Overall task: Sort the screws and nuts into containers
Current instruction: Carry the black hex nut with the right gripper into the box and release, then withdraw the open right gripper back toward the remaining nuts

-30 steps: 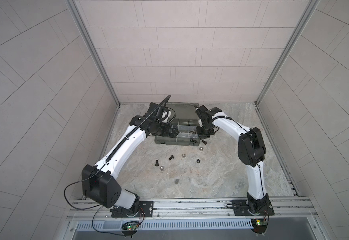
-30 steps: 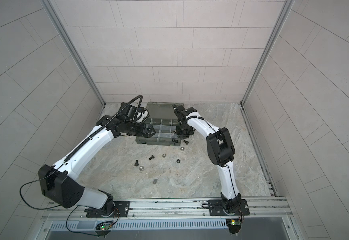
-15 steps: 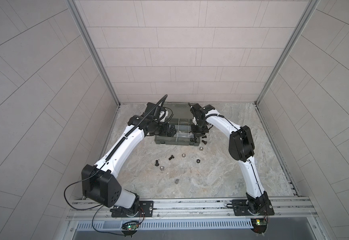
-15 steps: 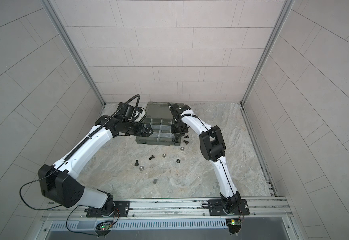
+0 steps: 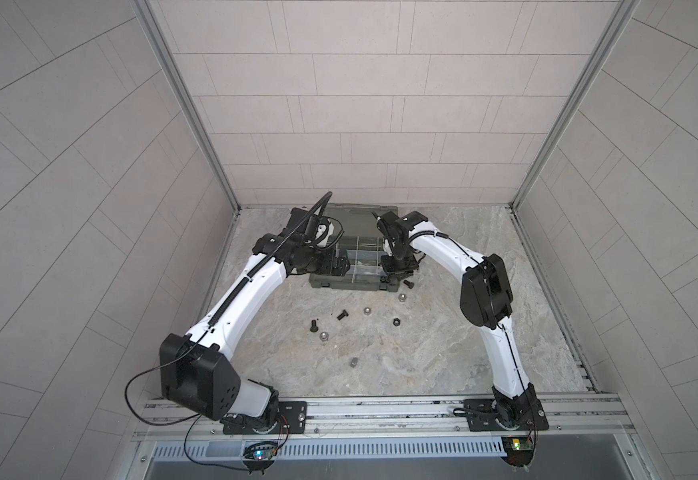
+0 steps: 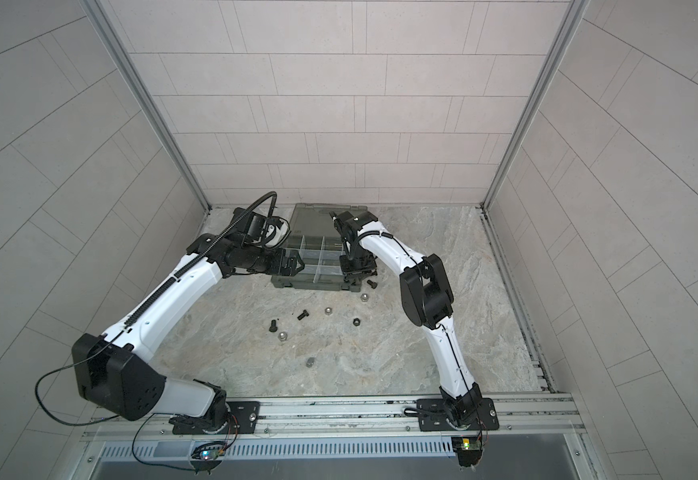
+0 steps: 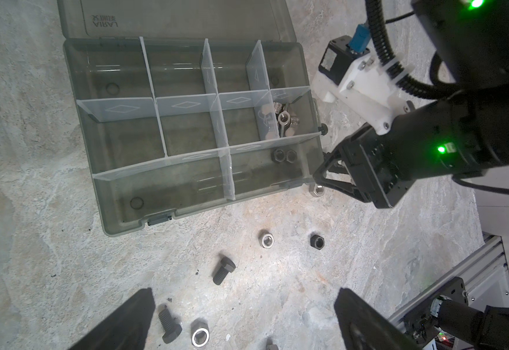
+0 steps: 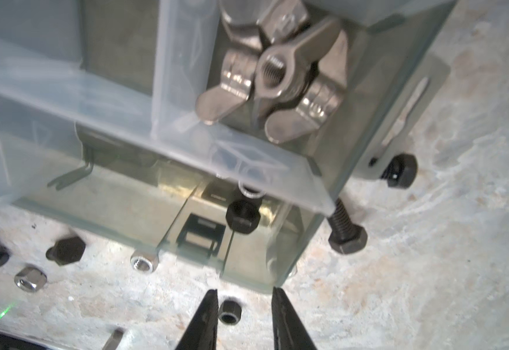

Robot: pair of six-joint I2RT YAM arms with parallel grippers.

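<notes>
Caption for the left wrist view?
Open organizer case holds silver nuts and black nuts; right gripper at its corner; screws and loose nuts outside.

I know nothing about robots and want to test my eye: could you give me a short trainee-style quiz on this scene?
1. True or false: the box on the table stands open.
2. What does the left claw hold?
3. The silver wing nuts lie: A in the box, B on the table, C in the left claw.
Key: 1 true; 2 nothing, it is wide open; 3 A.
</notes>
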